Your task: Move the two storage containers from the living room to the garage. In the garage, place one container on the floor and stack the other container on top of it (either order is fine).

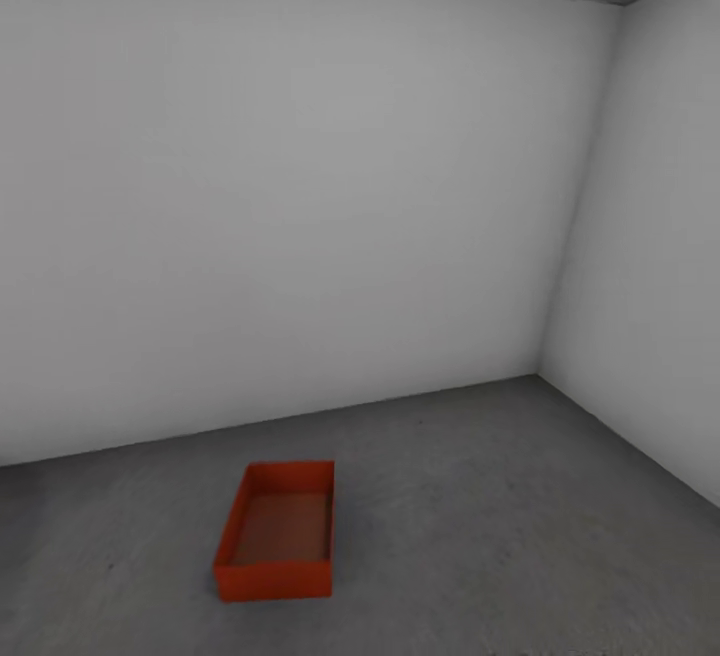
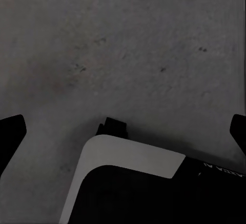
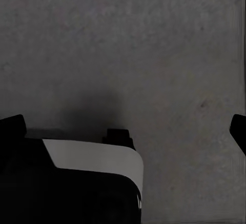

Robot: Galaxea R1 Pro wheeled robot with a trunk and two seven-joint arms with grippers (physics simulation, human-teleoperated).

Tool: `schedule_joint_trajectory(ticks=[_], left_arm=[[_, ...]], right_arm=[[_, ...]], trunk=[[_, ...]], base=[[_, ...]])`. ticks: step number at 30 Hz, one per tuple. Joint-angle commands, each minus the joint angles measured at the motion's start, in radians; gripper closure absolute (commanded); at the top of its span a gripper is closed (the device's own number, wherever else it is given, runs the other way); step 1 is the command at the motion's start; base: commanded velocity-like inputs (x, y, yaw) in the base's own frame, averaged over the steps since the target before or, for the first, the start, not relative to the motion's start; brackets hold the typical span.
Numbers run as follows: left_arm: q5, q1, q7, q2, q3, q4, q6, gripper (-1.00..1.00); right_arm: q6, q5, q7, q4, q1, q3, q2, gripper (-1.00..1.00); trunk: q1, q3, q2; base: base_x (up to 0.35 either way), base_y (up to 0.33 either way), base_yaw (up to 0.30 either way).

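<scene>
You have 1 container (image 1: 276, 532) sitting on the garage floor (image 1: 480, 516), ahead and slightly left, long axis pointing away from you. Left hand (image 2: 123, 131) and right hand (image 3: 123, 131) both hang spread wide over bare concrete, holding nothing. Neither is clearly nearer.

The floor (image 1: 480, 496) looks like matt, faintly speckled grey concrete; the storage container (image 1: 277, 532) has smooth orange-red walls.

No readable text.
Faint white marks sit on the dark robot base (image 2: 215, 168), too blurred to make out.
</scene>
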Motion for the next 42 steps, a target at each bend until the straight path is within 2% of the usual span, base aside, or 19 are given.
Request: schedule_joint_trajectory(ticks=[1,42], left_arm=[[0.007,0.000,0.002,0.000,-0.009,0.000,-0.002,-1.00],[-0.002,0.000,0.001,0.005,-0.010,-0.005,-0.002,-1.00]], right_arm=[[-0.006,-0.010,-0.001,0.003,-0.001,0.009,0.000,-1.00],[-0.009,-0.008,0.006,0.003,-0.001,0.010,-0.001,-1.00]], trunk=[[0.000,-0.001,-0.001],[0.000,-0.022,-0.001]], base=[[0.000,0.000,-0.286],[0.000,0.000,-0.292]])
